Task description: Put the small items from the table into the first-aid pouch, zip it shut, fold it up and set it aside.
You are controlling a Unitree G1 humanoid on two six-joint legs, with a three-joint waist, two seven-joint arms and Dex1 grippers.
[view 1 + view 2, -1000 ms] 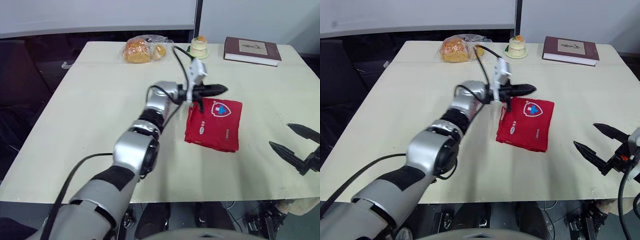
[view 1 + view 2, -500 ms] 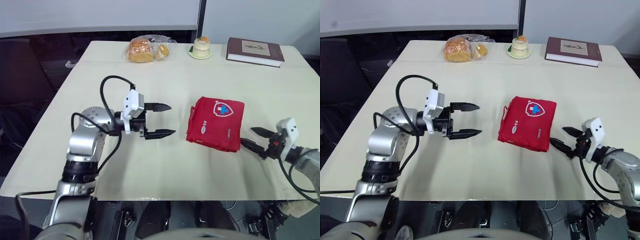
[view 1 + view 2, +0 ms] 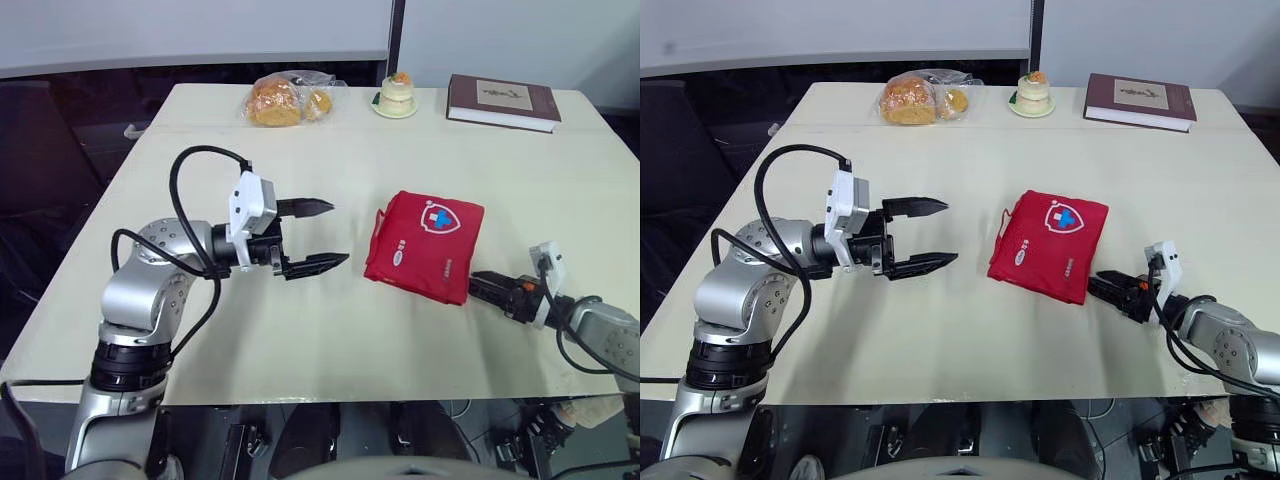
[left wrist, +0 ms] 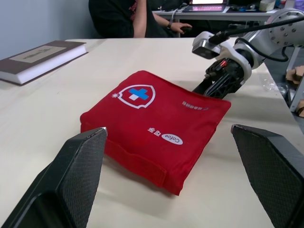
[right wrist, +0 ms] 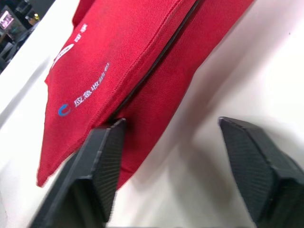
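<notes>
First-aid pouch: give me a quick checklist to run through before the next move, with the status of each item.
1. First-aid pouch folded, lying flat on the table: ok.
2. Zip fully shut: cannot tell.
3. Left gripper open and apart from the pouch: ok.
4. Right gripper open at the pouch's near right corner: ok.
5. Pouch held for setting aside: not ok, neither gripper grips it.
6. Book, bag of bread and cake at the far edge, away from the pouch: ok.

Open table (image 3: 400, 340) between left gripper (image 3: 340, 232), pouch (image 3: 425, 245)
</notes>
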